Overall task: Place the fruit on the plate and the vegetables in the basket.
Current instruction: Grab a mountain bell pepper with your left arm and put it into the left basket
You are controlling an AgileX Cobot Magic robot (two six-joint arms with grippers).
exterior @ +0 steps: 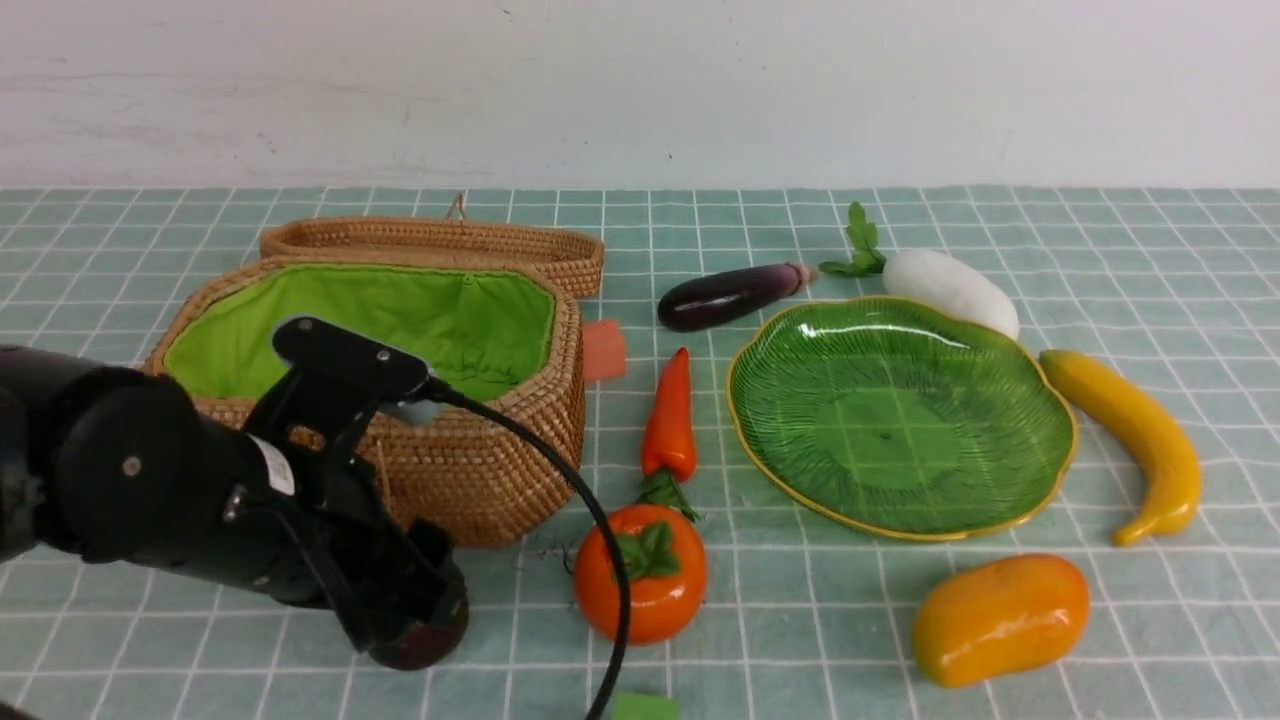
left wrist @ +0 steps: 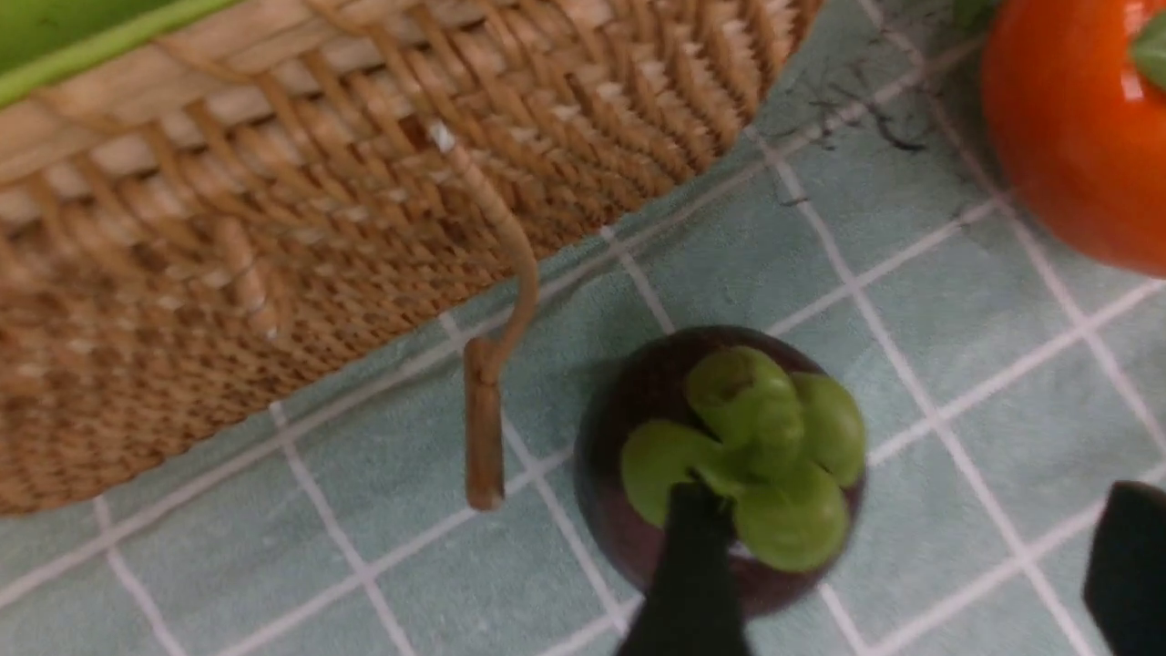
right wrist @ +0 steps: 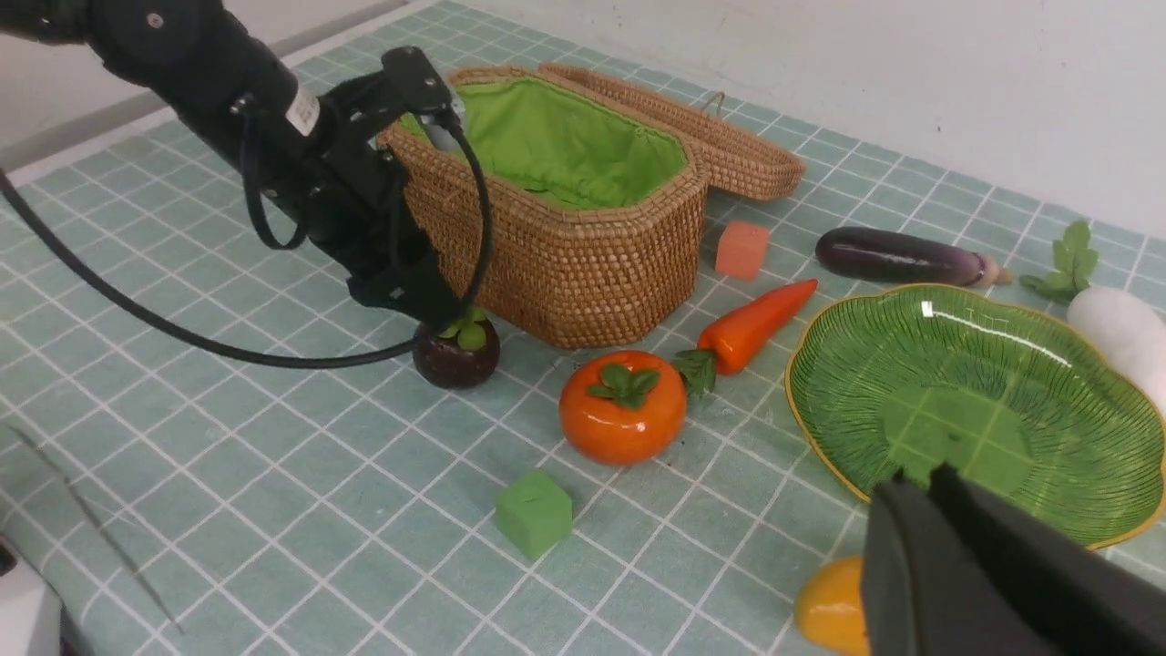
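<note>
My left gripper (exterior: 425,620) (left wrist: 911,565) is open and low over the dark purple mangosteen (exterior: 420,648) (left wrist: 774,456), in front of the basket (exterior: 480,470) (left wrist: 273,228); one finger (left wrist: 692,565) lies over its green cap. The persimmon (exterior: 640,575), carrot (exterior: 670,415), eggplant (exterior: 730,295), radish (exterior: 950,290), banana (exterior: 1130,435) and mango (exterior: 1000,618) lie on the cloth around the green plate (exterior: 900,420). Plate and basket hold nothing. My right gripper (right wrist: 920,483) is shut and empty, above the plate's near edge (right wrist: 966,410) and the mango (right wrist: 829,606).
An orange cube (exterior: 603,350) sits beside the basket and a green cube (exterior: 645,706) lies at the front edge. The basket's lid (exterior: 440,240) lies open behind it. A wicker latch peg (left wrist: 483,428) hangs off the basket's front wall near the mangosteen.
</note>
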